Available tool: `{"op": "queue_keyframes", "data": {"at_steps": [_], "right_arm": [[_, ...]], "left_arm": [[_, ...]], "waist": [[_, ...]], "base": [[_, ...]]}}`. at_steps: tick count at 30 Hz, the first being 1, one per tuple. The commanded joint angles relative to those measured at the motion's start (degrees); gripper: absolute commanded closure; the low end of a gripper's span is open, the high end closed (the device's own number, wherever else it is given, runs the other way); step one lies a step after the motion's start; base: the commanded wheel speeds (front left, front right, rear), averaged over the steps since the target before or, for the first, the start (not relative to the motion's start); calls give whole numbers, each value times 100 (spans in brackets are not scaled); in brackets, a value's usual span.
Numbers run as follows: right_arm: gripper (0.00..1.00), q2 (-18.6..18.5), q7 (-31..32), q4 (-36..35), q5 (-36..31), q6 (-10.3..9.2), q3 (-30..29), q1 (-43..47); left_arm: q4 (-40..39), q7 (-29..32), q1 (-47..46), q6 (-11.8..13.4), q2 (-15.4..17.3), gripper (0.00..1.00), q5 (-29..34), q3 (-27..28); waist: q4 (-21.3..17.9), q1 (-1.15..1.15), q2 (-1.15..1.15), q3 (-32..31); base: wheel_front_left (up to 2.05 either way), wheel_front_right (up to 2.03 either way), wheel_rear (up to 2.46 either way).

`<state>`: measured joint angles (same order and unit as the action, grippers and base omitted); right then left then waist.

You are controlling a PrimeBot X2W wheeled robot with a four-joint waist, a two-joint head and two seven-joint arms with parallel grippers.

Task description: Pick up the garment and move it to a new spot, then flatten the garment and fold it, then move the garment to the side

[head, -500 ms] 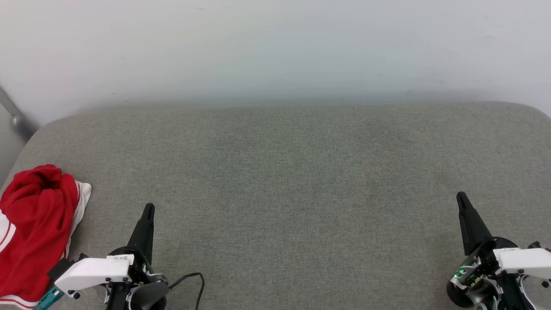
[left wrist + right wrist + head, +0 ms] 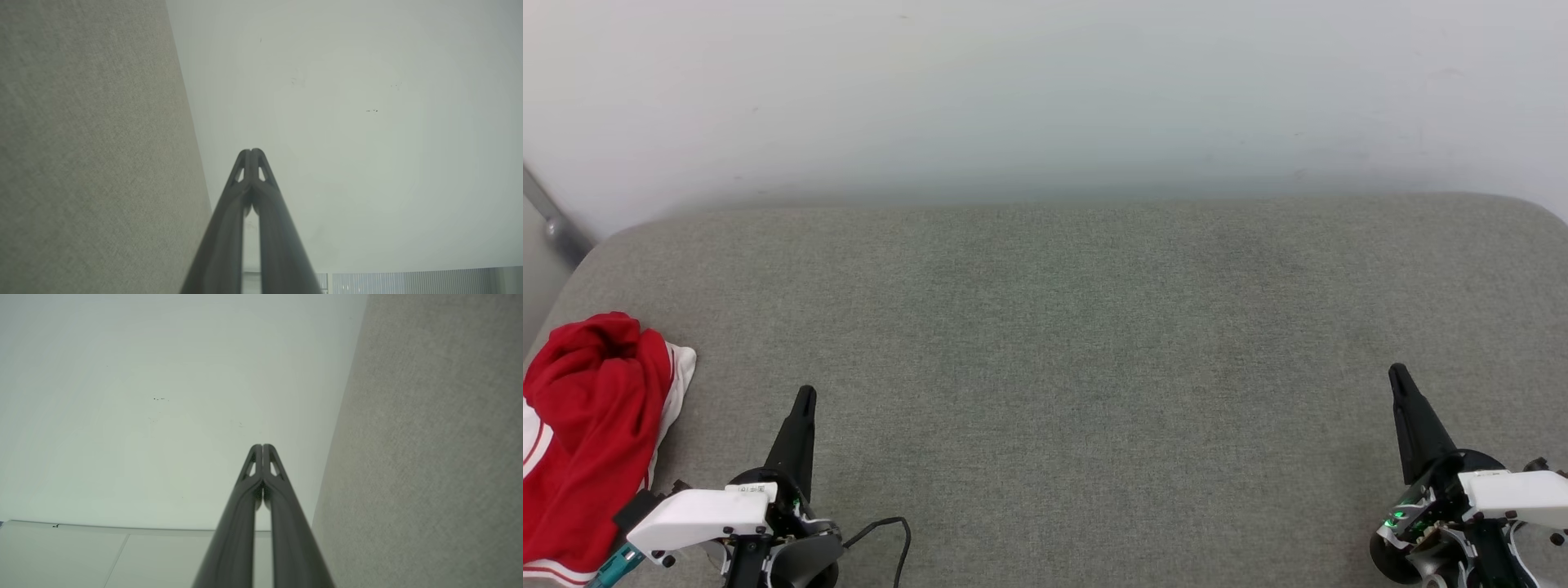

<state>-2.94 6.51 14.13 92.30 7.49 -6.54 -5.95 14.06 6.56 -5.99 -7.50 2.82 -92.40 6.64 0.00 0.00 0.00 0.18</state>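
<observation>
1. Nearest, the left gripper (image 2: 805,395) and right gripper (image 2: 1396,374) rest low, jaws closed on nothing.
2. The red T-shirt (image 2: 592,433) lies crumpled at the grey worktop's (image 2: 1054,327) left edge, beside the left gripper.
3. Nothing has moved since a moment ago, so the pickup seems not yet begun.

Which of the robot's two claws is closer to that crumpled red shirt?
The left claw: it sits just beside the red shirt, which lies to its left. The right claw is far off across the grey cushion.
</observation>
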Motion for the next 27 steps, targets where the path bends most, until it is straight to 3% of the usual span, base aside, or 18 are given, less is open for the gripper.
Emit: {"op": "queue_keyframes", "data": {"at_steps": [1,19,20,27], "right_arm": [[100,12,0,1,23,0,4,-65],[100,12,0,1,23,0,4,-65],[0,0,0,0,0,0,0,0],[0,2,-160,-66,-115,0,130,56]], "left_arm": [[-1,10,-47,-18,-6,100,-3,3],[-1,9,-47,-18,-6,100,-3,3],[0,0,0,0,0,0,0,0],[-54,-148,14,2,-3,0,2,-199]], "waist": [[0,0,0,0],[0,0,0,0],[0,0,0,0],[0,0,0,0]], "base": [[0,0,0],[0,0,0],[0,0,0],[0,0,0]]}}
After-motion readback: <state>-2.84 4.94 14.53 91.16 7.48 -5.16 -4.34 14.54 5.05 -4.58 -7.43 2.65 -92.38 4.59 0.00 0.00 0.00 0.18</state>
